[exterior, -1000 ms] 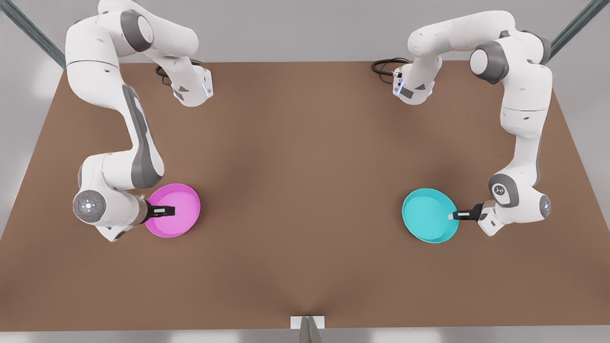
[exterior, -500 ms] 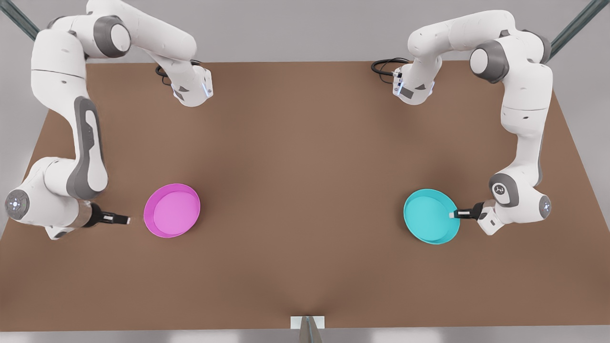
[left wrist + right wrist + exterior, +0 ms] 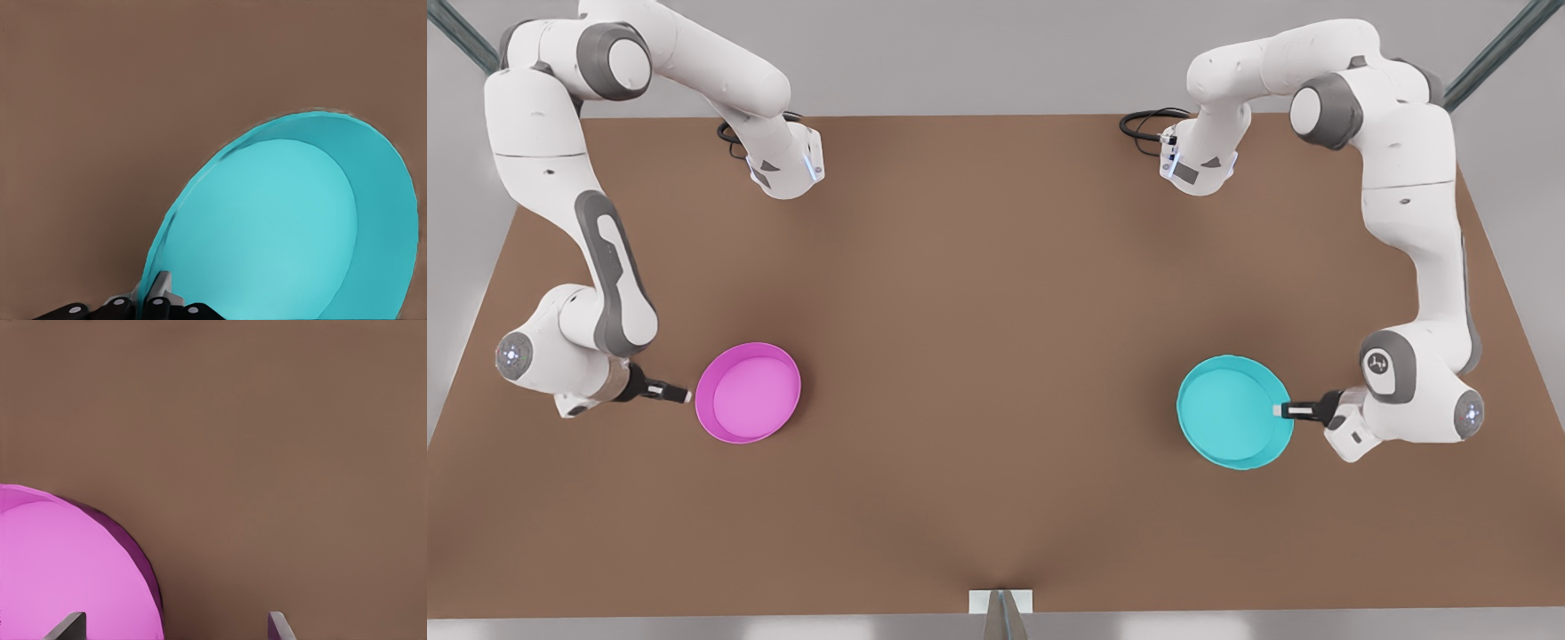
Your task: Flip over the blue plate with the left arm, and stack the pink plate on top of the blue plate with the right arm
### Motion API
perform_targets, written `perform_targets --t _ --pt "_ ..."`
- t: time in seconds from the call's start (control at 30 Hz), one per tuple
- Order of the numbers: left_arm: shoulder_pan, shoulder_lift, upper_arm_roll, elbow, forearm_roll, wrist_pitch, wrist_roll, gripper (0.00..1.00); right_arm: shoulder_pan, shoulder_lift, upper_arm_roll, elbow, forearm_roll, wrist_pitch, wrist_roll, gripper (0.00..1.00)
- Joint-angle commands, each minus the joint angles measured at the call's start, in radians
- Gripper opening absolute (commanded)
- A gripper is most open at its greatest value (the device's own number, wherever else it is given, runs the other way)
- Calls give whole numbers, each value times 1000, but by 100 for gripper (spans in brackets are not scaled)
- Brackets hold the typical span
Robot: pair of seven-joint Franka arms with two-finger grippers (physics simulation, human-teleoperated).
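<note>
With the blue plate (image 3: 1232, 412) pinched only at its rim by the left gripper (image 3: 1286, 410) at the front view's right, slippage mid-flip is risked, while the pink plate (image 3: 749, 392) lies on the bench (image 3: 996, 311) beside the right gripper (image 3: 679, 394), its jaws spread and empty.

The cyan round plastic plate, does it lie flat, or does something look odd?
It looks slightly askew: the cyan round plastic plate seems tilted, with the left gripper clamped on its rim at the front view's right. The magenta round plastic plate lies flat, the open right gripper beside it.
</note>
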State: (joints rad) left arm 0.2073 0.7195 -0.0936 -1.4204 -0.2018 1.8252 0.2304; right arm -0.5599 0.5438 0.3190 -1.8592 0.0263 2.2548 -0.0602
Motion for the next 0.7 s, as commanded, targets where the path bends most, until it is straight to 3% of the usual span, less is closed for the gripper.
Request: perform_targets --t 0.0,0.3,0.67 --pt "-6 0 0 4 50 -4 0 21 0 1 0 0 12 0 -21 100" --pt "-150 -20 -1 163 498 -187 -230 21 -31 24 14 -114 32 80 -44 100" --pt "-551 -46 9 164 1026 -461 -539 21 -23 31 14 -138 27 74 -64 100"
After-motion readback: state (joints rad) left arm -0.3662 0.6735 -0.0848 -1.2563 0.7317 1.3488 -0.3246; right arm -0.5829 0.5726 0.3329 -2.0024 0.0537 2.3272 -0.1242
